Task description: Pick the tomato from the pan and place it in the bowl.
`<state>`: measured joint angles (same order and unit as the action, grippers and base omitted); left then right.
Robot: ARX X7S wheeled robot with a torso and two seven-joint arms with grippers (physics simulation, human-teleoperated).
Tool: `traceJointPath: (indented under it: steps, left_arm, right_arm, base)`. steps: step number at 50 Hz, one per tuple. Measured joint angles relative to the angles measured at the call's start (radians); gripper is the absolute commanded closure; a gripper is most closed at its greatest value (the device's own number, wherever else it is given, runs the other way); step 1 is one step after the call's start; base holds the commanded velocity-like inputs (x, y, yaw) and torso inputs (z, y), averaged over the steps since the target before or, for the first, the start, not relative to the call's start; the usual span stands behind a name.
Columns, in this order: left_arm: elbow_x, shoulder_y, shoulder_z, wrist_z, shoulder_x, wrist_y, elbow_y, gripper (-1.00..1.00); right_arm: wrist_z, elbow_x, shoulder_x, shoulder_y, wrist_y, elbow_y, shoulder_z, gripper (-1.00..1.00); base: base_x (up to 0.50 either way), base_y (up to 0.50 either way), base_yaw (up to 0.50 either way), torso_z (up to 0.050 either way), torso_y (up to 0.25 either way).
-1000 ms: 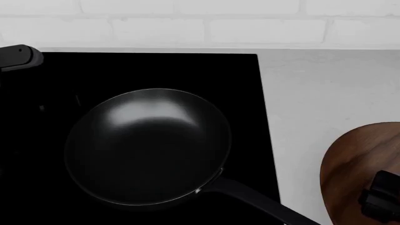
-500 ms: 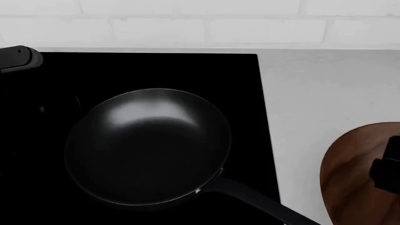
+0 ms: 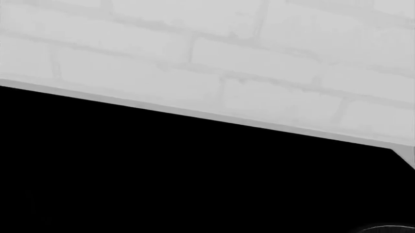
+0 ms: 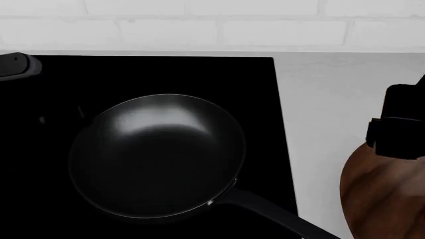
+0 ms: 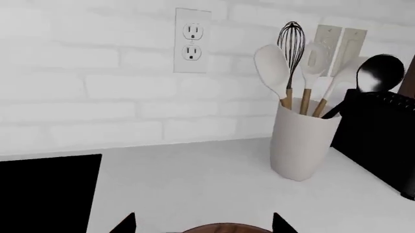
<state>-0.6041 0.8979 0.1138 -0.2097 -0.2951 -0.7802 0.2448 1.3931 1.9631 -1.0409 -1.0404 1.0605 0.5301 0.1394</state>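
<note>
The black pan [image 4: 156,154] sits on the cooktop, its inside bare, with its handle [image 4: 265,211] pointing toward the near right. No tomato shows in any view. The wooden bowl [image 4: 378,194] lies at the right edge, and its visible part holds nothing. My right arm [image 4: 398,124] hangs over the bowl's far rim. In the right wrist view my right gripper [image 5: 204,221] is open, its fingertips [image 5: 126,224] wide apart above the bowl's rim [image 5: 224,228], with nothing between them. A grey piece of my left arm [image 4: 17,64] shows at the far left. Its jaws are lost against the black cooktop.
The black cooktop [image 4: 166,74] meets a white counter [image 4: 332,99] on its right and a white brick wall behind. Farther right stand a pale crock of utensils [image 5: 302,141] and a black box-like appliance [image 5: 382,141]. An outlet [image 5: 192,41] is on the wall.
My right arm has risen from low over the bowl toward the bowl's far rim. The left arm piece has slid slightly left. The pan and bowl have not moved.
</note>
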Motion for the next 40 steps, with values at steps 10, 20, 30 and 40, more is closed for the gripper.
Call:
traceJointPath:
  steps: [10, 20, 30, 40]
  left_arm:
    - [-0.003, -0.006, 0.002, 0.001, -0.002, 0.006, 0.0, -1.0]
    - [-0.005, -0.007, 0.006, 0.0, -0.001, 0.009, 0.003, -1.0]
    - [-0.005, -0.006, 0.013, 0.002, 0.002, 0.015, 0.015, -1.0]
    - [0.001, 0.001, 0.023, 0.007, 0.008, 0.028, 0.04, -1.0]
  right_arm:
    - [0.072, 0.053, 0.076, -0.184, 0.028, 0.033, 0.118, -1.0]
    - [0.086, 0.04, 0.168, -0.269, 0.042, 0.084, 0.195, -1.0]
    - [0.107, 0.021, 0.239, -0.303, 0.028, 0.165, 0.234, -1.0]
    - [0.125, -0.007, 0.263, -0.278, -0.015, 0.277, 0.22, -1.0]
  base:
    - [0.0, 0.0, 0.0, 0.0, 0.0]
    - [0.0, 0.0, 0.0, 0.0, 0.0]
    - [0.0, 0.0, 0.0, 0.0, 0.0]
    - [0.0, 0.0, 0.0, 0.0, 0.0]
